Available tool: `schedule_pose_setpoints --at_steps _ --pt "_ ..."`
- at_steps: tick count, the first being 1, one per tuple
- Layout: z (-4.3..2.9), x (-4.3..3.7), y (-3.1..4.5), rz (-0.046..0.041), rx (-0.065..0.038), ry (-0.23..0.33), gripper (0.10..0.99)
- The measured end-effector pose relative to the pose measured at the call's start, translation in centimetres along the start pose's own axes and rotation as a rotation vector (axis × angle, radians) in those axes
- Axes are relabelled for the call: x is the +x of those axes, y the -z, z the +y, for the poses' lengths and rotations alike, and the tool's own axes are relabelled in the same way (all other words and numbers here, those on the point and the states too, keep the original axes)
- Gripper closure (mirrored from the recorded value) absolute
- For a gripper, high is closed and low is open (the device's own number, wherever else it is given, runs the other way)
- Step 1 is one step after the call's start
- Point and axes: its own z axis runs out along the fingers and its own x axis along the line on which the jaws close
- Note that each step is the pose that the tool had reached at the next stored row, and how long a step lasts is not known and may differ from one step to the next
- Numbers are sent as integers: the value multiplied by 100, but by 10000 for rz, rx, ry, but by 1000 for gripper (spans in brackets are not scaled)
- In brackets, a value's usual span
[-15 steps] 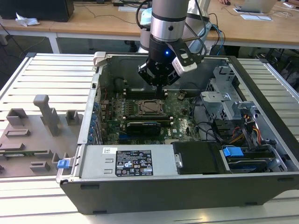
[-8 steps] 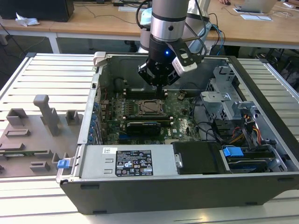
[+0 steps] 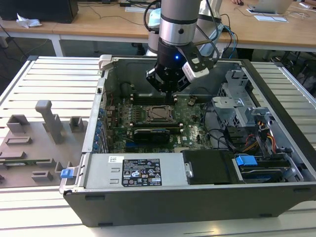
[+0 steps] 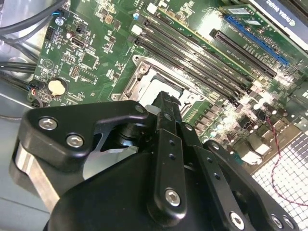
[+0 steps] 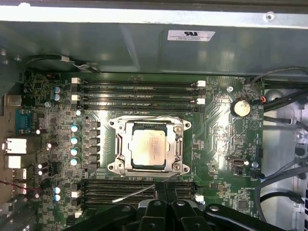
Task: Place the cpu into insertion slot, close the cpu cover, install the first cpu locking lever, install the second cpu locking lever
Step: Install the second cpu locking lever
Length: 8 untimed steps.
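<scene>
The cpu lies flat in the insertion slot, pale metal face up, on the green board. The silvery cpu cover lies down around the chip like a frame. A thin wire locking lever sticks out loose from the socket's edge, slanting over the memory slots. My gripper hovers just beside that edge with its black fingers together and nothing between them. In the second wrist view the gripper partly hides the socket and cover. In the exterior view the gripper hangs just behind the socket.
The open computer case walls the board in. Long black memory slots flank the socket. A black card sits in front of it. A drive cage and cables fill the exterior view's right. Grey fixtures stand on the slatted table.
</scene>
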Motion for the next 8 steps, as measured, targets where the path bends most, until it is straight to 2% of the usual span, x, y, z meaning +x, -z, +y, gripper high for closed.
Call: schedule_pose_setpoints --at_steps 8 --pt "-58 1 -6 0 0 0 980"
